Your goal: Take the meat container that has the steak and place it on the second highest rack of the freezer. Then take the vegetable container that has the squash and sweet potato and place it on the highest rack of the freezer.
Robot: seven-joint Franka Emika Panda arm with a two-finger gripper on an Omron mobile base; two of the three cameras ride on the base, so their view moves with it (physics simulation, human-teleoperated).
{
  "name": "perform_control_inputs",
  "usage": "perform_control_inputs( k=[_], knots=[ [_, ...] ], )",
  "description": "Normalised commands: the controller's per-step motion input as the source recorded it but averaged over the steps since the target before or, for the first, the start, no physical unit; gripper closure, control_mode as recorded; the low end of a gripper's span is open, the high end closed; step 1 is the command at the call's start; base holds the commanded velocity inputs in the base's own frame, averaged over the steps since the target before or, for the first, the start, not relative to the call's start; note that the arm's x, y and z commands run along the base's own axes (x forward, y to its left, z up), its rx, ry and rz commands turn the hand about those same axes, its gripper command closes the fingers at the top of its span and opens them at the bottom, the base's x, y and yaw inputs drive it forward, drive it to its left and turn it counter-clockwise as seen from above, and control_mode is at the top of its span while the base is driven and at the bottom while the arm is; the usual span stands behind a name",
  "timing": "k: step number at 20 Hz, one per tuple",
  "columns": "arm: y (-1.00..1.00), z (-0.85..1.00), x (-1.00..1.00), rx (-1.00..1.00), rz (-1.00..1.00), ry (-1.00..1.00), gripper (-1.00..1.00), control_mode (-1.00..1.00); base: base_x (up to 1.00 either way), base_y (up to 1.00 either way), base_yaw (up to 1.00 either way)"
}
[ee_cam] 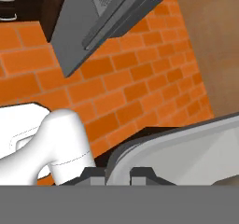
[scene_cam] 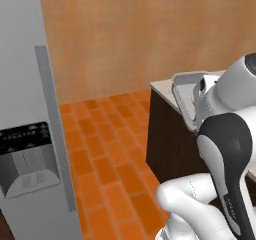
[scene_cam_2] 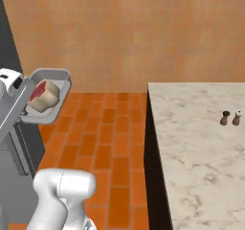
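**Steak tray held aloft, freezer door shut**

Closest to me, the two-finger dark-tipped gripper (ee_cam: 118, 174) sits astride the rim of the shallow grey rectangular meat container (scene_cam_2: 47, 96), one finger on each side of the lip, so I take it to be clenched on that rim. The tray hangs out in the air above the orange brick floor (scene_cam_2: 103, 143), held roughly level. Inside it lies the flat red steak with its pale fat edge (scene_cam_2: 44, 95), resting on the bottom.

The step in hand looks like carrying the tray to the tall grey freezer with the long grey bar handle (scene_cam: 52, 129). To do it well, I'd say the tray should be kept level during any fast swing, since the meat could slide over the low wall. The grip is on one edge only, so slow, smooth turns would suit it better.

Further off, the freezer door appears shut, with a dark dispenser panel (scene_cam: 26, 156) set in it. No shelf can be seen, so the second highest rack cannot be reached until that door is dealt with, and the claw is already occupied.

For room, the floor between freezer and the dark-sided marble-topped counter (scene_cam_2: 201, 128) is open. The counter's corner sits just beside the arm, and two small shakers (scene_cam_2: 230, 118) stand well away.
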Motion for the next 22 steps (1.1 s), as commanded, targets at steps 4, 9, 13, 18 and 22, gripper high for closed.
perform_control_inputs(
  k=[4,9,13,18,22],
  knots=[
    [0.0,0.0,0.0,0.0,0.0,0.0,1.0,1.0,1.0,-0.42,0.0],
    [0.0,0.0,0.0,0.0,0.0,0.0,1.0,1.0,1.0,-0.02,0.0],
    [0.0,0.0,0.0,0.0,0.0,0.0,1.0,1.0,1.0,0.0,0.04],
    [0.0,0.0,0.0,0.0,0.0,0.0,1.0,1.0,1.0,0.0,0.17],
    [0.0,0.0,0.0,0.0,0.0,0.0,1.0,1.0,0.96,0.0,0.67]
  ],
)
